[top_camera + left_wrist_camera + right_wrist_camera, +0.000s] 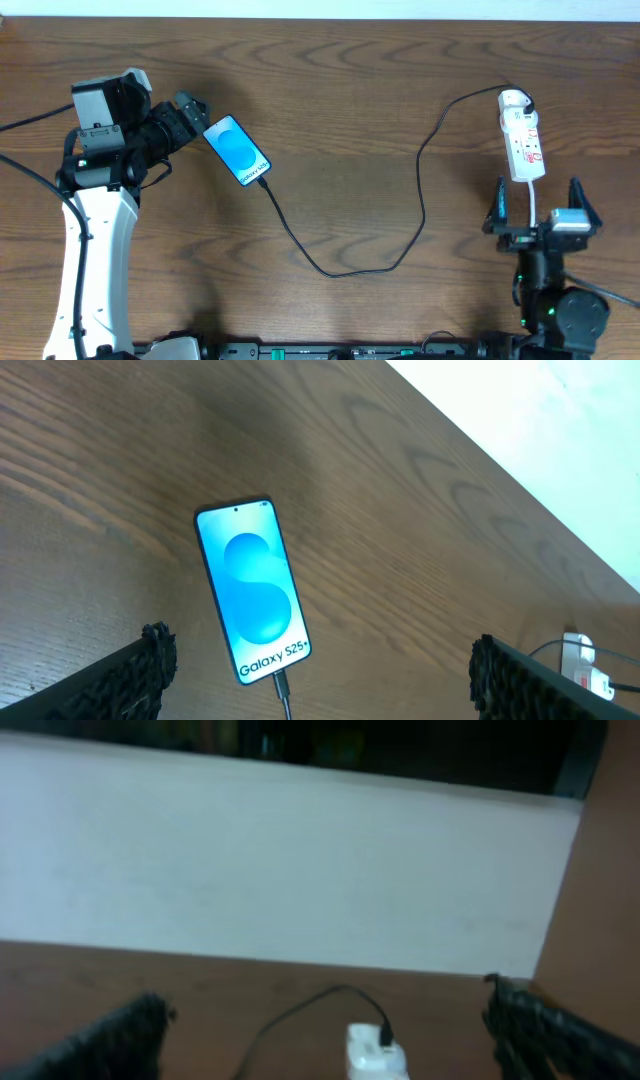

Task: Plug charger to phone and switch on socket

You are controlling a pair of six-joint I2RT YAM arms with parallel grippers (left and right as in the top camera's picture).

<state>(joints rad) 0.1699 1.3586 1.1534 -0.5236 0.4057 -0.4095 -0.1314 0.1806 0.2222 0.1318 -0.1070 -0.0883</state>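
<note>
- While the phone [238, 150] lies flat and screen-up at the left of the wooden table [350, 80], the charger [345, 273] already looks seated in its lower end. Its black cable loops across to the socket [524, 140] at the right.
- Left gripper [320, 640] hangs just beside the phone, fingers spread wide, holding nothing; it likely has no more to do.
- Right gripper [537, 190] is spread too, high above the white cord [534, 205] just below the socket, not lined up for the switch. Whether the switch is on cannot be told.
</note>
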